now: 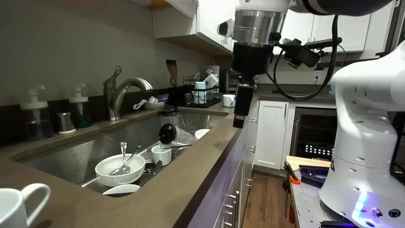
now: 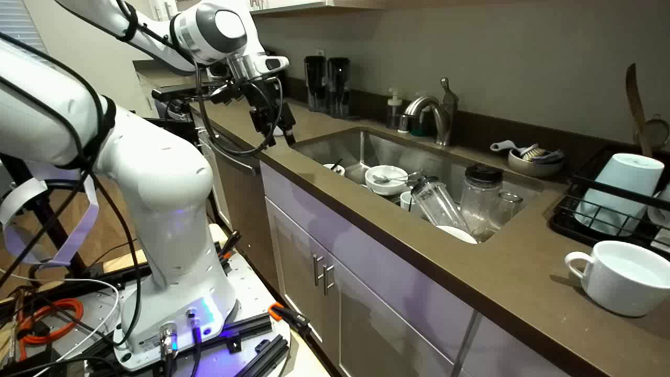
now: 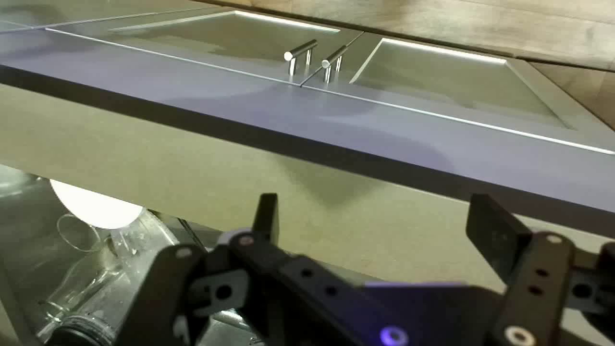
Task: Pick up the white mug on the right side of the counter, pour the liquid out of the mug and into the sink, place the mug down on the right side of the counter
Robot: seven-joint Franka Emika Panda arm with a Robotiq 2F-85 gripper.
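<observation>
A white mug (image 2: 625, 280) stands upright on the right end of the counter (image 2: 523, 283), beside the dish rack. A pale surface shows inside it, perhaps liquid. The same mug (image 1: 228, 100) shows small at the back in an exterior view. A second white mug (image 1: 15, 205) stands at the sink's opposite end; it shows large in the corner of an exterior view. The steel sink (image 1: 69, 152) holds dishes. My gripper (image 3: 375, 202) is open and empty, pointing down above the counter's front strip. It also shows in both exterior views (image 1: 239, 122) (image 2: 281, 140), away from the dish-rack mug.
The sink holds a white bowl (image 1: 118, 169) with spoons, a clear jar (image 2: 438, 201) lying tilted and a small cup (image 1: 161, 154). A faucet (image 1: 117, 95) rises behind it. A black dish rack (image 2: 602, 209) stands beside the mug. Upper cabinets (image 1: 180, 23) overhang the counter.
</observation>
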